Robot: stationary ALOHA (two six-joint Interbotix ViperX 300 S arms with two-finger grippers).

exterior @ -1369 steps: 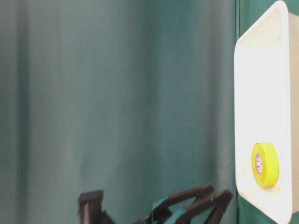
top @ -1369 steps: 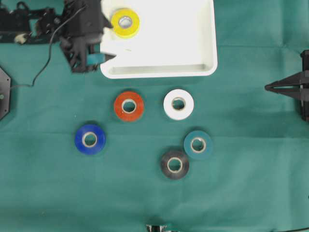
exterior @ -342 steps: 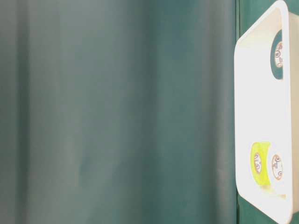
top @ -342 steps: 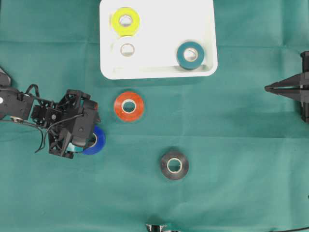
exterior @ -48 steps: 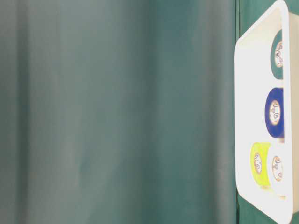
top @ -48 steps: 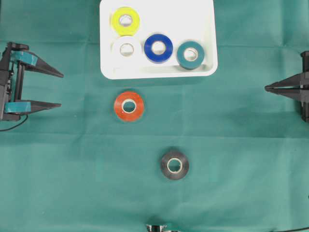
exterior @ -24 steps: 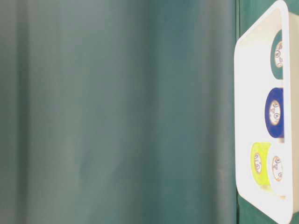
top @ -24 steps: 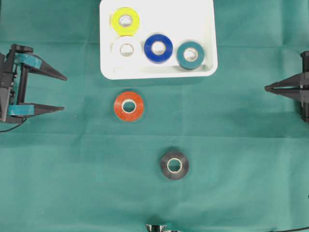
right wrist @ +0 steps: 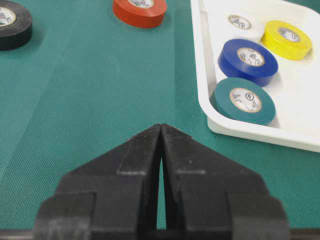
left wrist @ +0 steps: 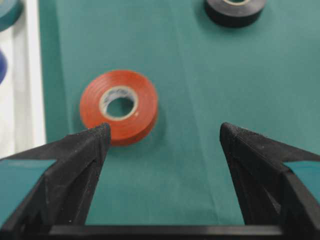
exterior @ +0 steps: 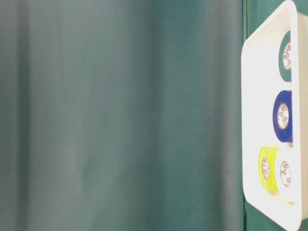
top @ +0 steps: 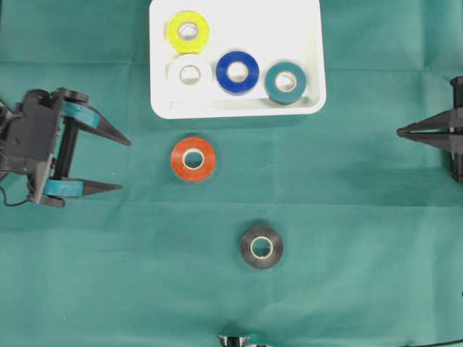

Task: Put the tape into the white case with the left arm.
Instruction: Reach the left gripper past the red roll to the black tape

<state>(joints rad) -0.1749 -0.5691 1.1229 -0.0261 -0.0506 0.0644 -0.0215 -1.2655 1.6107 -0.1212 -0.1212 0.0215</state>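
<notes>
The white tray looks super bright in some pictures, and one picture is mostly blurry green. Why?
In the overhead view the white case is so brightly lit it washes out. In the table-level view a soft, blurry green cloth fills most of the frame. In the left wrist view the red tape and the open left pincer look slightly fuzzy.
</notes>
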